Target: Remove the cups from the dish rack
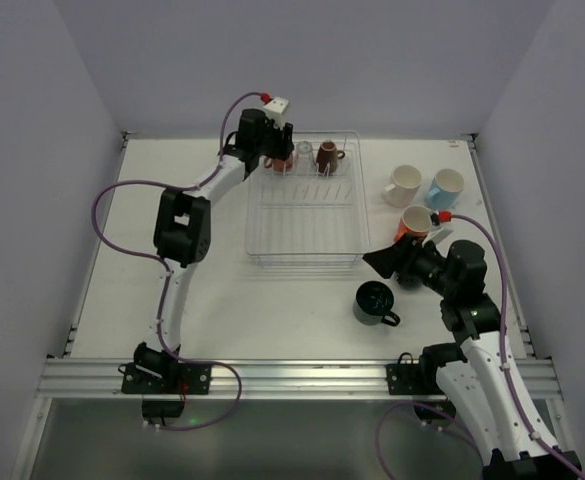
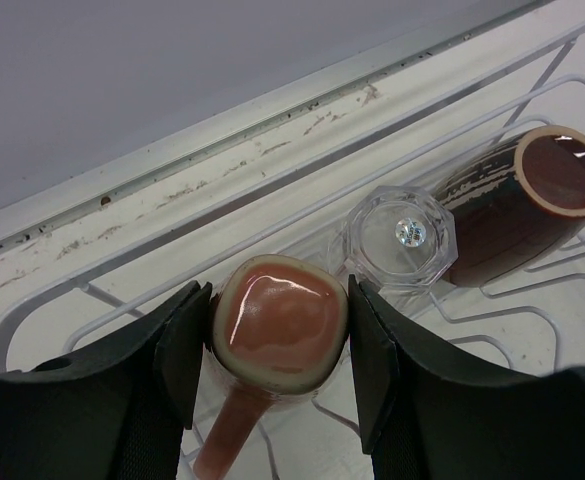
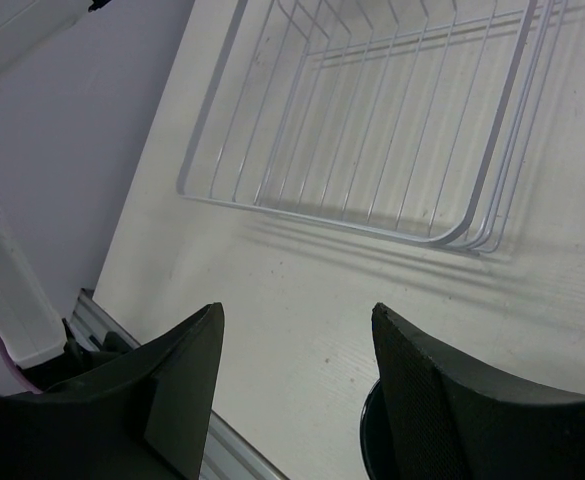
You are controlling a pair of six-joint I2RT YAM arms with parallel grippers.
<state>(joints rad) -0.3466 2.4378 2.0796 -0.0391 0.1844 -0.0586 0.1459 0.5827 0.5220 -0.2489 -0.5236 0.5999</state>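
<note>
The left gripper (image 2: 278,300) is closed on the salmon pink cup (image 2: 277,330). Its two black fingers (image 2: 184,345) press on opposite sides of the cup, which stands upside down in the far left corner of the dish rack (image 1: 302,262). The handle of this cup points down between the fingers.

Along the far side of the rack, the clear glass (image 2: 400,235) stands just beside this cup, also with its bottom up. The dark brown cup (image 2: 527,205) comes next and leans on the wires.

The left arm goes up along the left side of the rack. Its elbow is bent there, and the forearm reaches over the far left corner with the gripper pointing mostly sideways.

The right gripper (image 3: 297,370) is open, with its jaws well apart and nothing between them. It hangs over the table (image 1: 112,290) near the near right corner of the rack and points toward this corner. The right arm is folded on the right side of the rack.

The dark green cup (image 1: 374,302) stands on the table near this corner. The orange cup (image 1: 412,222), the cream-white cup (image 1: 404,183) and the light blue cup (image 1: 445,187) stand to the right of the rack.
</note>
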